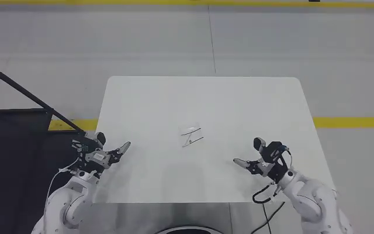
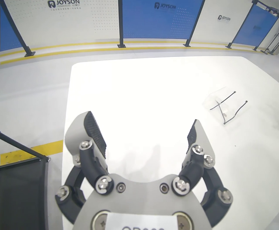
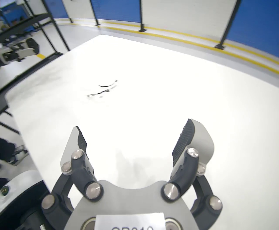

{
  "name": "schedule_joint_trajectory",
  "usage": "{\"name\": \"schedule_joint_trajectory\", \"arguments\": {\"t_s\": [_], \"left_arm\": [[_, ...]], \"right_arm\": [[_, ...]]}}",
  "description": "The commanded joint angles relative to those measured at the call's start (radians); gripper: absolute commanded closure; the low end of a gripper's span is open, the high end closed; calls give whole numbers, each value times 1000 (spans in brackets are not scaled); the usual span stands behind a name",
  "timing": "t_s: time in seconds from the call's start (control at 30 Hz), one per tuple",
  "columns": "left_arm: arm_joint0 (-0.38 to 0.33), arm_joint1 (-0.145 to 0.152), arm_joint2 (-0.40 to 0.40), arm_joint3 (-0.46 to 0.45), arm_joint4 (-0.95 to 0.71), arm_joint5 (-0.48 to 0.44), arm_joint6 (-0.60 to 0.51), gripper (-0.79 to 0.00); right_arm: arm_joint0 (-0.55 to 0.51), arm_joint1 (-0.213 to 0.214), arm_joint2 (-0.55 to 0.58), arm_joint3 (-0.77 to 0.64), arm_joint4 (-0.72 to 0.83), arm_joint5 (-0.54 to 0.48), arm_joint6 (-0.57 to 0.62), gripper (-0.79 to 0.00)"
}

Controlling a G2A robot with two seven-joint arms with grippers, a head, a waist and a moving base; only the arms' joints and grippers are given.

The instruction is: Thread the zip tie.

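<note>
The table (image 1: 152, 105) is plain white. The zip ties (image 2: 222, 100) on it are thin black lines over a clear, colourless bit of plastic (image 2: 214, 95). The left gripper (image 2: 141, 117) and the right gripper (image 3: 133, 124) both have silver-grey fingers, black ribbed pads (image 2: 96, 135) and black links with shiny screws. The floor (image 1: 263, 41) is pale grey with a yellow stripe (image 1: 345, 121). Behind, the wall panels (image 2: 152, 19) are blue and white, finely dotted, between black posts (image 2: 120, 21).
</note>
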Motion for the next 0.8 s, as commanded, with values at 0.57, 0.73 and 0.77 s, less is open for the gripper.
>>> {"name": "schedule_joint_trajectory", "arguments": {"t_s": [0.57,0.73,0.77], "left_arm": [[12,-1,6,-21,20,2,5,-785],[0,0,1,-25,-85,-55,-51,-785],[-4,1,-5,-22,-113,-77,-71,-785]], "right_arm": [[109,-1,-75,66,215,-46,169,-785],[202,-4,-151,114,349,-29,291,-785],[229,-5,-176,130,400,-14,358,-785]]}}
